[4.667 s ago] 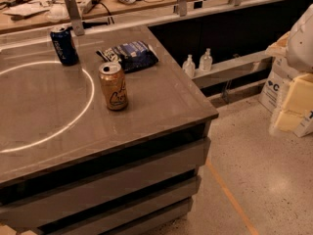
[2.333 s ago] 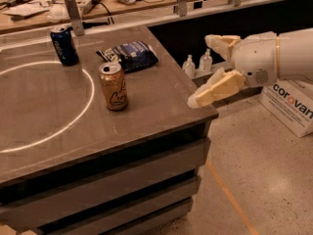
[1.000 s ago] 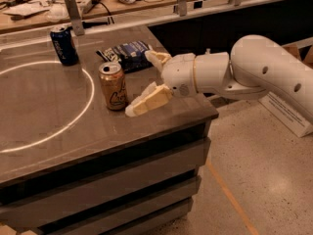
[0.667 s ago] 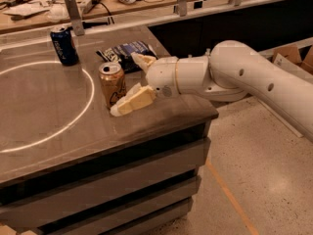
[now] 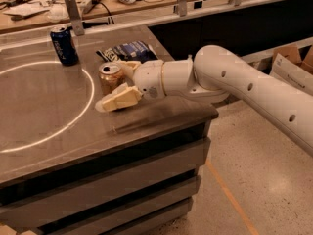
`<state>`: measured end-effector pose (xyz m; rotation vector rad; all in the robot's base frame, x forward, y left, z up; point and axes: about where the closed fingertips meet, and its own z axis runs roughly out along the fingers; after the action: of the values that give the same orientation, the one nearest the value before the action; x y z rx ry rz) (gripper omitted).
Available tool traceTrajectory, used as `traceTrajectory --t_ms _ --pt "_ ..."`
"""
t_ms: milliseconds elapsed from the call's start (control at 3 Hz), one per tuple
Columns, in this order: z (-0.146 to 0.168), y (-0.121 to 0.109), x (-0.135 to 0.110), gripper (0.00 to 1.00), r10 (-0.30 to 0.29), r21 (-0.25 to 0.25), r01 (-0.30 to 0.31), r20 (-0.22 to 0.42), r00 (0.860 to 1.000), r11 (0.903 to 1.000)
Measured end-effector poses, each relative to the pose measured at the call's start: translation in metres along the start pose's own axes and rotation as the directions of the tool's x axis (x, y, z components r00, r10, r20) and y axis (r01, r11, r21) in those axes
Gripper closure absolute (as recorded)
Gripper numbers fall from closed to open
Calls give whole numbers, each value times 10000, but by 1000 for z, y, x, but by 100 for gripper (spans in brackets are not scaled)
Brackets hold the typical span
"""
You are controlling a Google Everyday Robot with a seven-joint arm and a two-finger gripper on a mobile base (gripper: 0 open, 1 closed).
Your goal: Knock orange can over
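Observation:
The orange can stands upright on the grey table, just right of a white circle line. My gripper has reached in from the right on its white arm and is open. One cream finger lies in front of the can at about mid-height. The other finger shows behind the can. The can sits between them, and its lower part is hidden by the front finger.
A dark blue can stands at the back of the table. A dark blue snack bag lies behind the orange can. The table's right edge is close under my arm. Cardboard boxes sit on the floor at right.
My arm has swung in from the right and moved left across the table until its open fingers straddle the orange can. The can has stayed upright in the same place.

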<state>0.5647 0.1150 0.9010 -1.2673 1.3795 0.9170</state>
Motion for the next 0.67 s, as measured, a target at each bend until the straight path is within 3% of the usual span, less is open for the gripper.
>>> traceTrajectory --t_ms 333,667 --pt "0 8 -3 42 54 -122 -51 282 9996 9999" --pt "-11 8 -17 65 -627 23 626 365 9974 9980"
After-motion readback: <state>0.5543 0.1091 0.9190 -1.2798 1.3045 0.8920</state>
